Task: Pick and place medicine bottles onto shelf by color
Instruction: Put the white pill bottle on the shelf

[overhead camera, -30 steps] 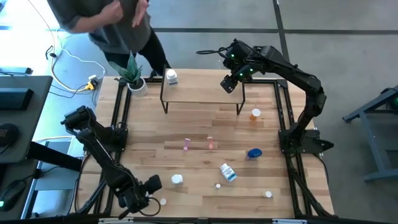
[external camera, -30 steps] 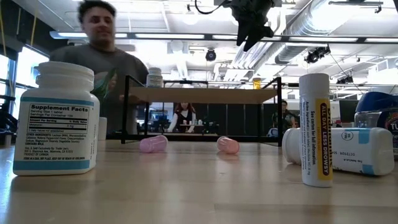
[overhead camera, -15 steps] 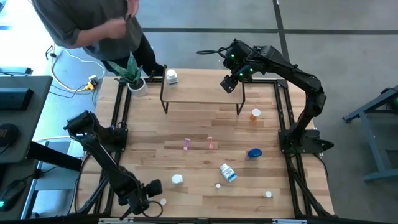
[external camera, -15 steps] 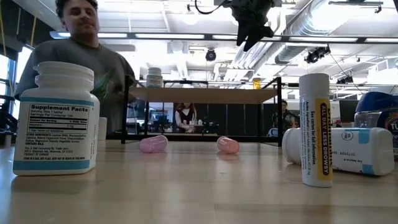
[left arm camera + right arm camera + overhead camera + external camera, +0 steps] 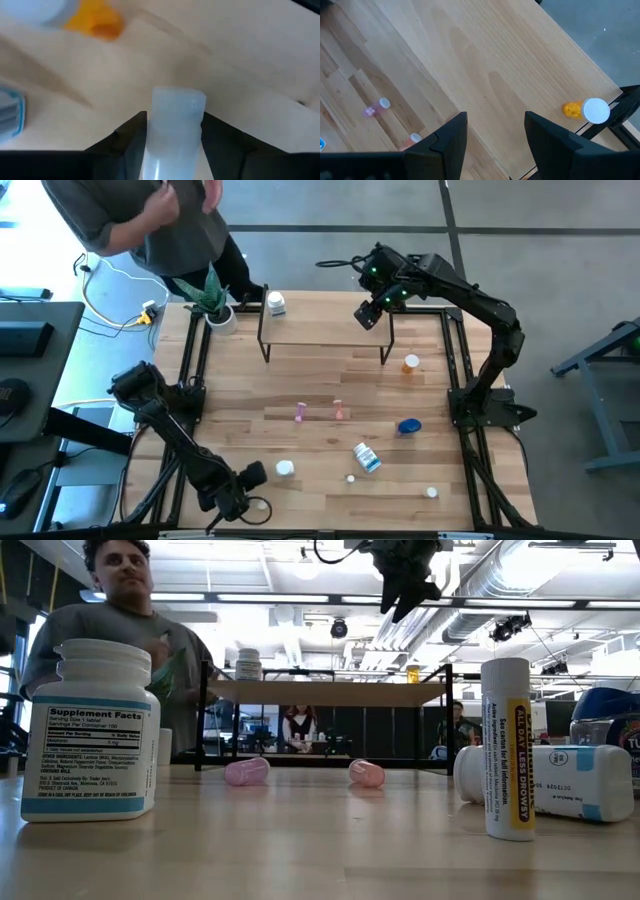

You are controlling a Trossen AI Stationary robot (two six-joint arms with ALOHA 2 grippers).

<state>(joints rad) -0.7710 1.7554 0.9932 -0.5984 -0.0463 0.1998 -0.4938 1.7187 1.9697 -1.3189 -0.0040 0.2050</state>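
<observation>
High view showed the left gripper (image 5: 243,485) low at the table's (image 5: 320,385) near-left corner, its fingers part open around a small white bottle (image 5: 175,127). In the left wrist view that bottle ran lengthwise between the two dark fingers, its far end pointing away from the wrist over bare wood; its near end was cut off by the picture's edge. An orange blur and a blue-edged label sat beyond it, too soft to name.

The right gripper (image 5: 367,315) hung over the shelf's (image 5: 325,330) right end, fingers apart and holding nothing. On the shelf's left end one white-capped bottle (image 5: 276,304) stood upright; the rest of the board lay free.

Two pink vials (image 5: 300,413) lay on their sides mid-table, long axes running front to back. A blue bottle (image 5: 408,425) and a white bottle with blue label (image 5: 367,457), lying askew, sat nearer the right. A white-capped orange bottle (image 5: 410,364) stood just right of the shelf's leg. A person (image 5: 150,225) stood beyond the far-left corner.
</observation>
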